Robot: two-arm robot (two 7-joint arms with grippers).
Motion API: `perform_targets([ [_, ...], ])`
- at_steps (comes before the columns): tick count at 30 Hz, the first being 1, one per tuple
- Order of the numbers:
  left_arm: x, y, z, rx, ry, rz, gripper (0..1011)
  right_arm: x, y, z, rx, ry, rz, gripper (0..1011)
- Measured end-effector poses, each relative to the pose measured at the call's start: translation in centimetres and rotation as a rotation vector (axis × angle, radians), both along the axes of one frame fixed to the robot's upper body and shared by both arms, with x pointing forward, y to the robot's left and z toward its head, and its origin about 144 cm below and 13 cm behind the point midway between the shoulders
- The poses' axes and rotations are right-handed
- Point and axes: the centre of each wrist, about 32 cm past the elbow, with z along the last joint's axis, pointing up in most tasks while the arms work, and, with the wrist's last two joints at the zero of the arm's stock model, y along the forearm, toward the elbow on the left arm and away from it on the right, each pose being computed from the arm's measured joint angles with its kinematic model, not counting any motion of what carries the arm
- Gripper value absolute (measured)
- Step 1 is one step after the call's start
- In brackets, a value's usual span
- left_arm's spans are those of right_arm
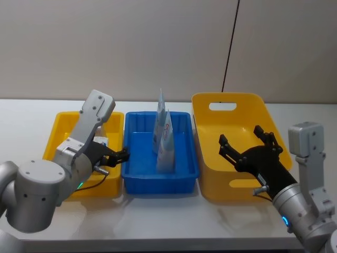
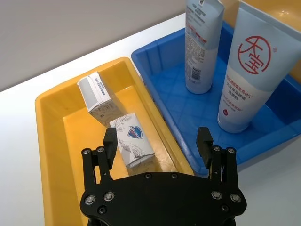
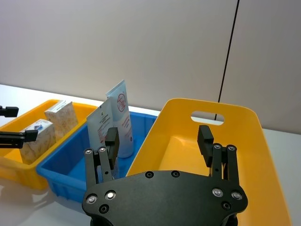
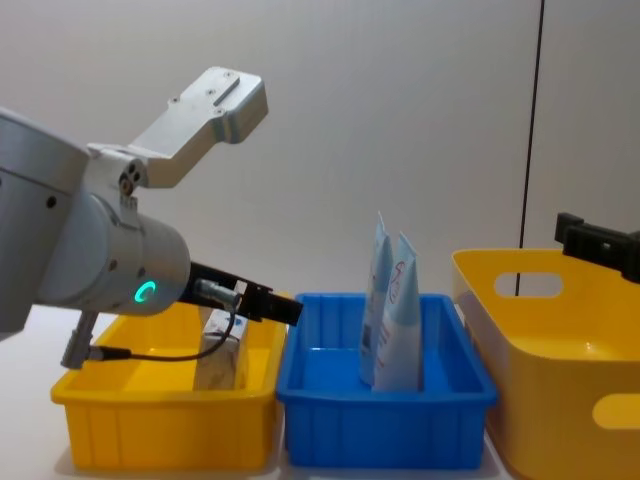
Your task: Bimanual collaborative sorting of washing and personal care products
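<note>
Two leaf-patterned packs (image 2: 133, 140) (image 2: 97, 95) lie in the small yellow bin (image 1: 61, 132) on the left. My left gripper (image 2: 157, 143) hovers open and empty above that bin's rim beside the blue bin (image 1: 142, 158), also seen in the head view (image 1: 117, 156) and chest view (image 4: 272, 305). Two pale-blue tubes (image 1: 165, 138) (image 2: 249, 66) stand upright in the blue bin. My right gripper (image 1: 240, 138) hangs open and empty over the large yellow bin (image 1: 210, 132); its fingers (image 3: 111, 140) frame that bin in the right wrist view.
The three bins stand side by side on a white table (image 1: 21, 121), against a plain wall. A thin black cable (image 1: 230, 47) hangs down behind the large yellow bin. Its handle slot (image 3: 210, 116) faces the wall.
</note>
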Motion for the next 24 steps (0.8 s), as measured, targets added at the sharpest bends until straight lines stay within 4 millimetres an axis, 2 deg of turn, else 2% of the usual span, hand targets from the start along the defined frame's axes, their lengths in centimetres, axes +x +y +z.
perform_targets([
  [24,0.82,-0.41,-0.89,-0.008,0.036,0.067,1001,0.00,0.00,0.00,0.000,0.000,0.000,1002],
])
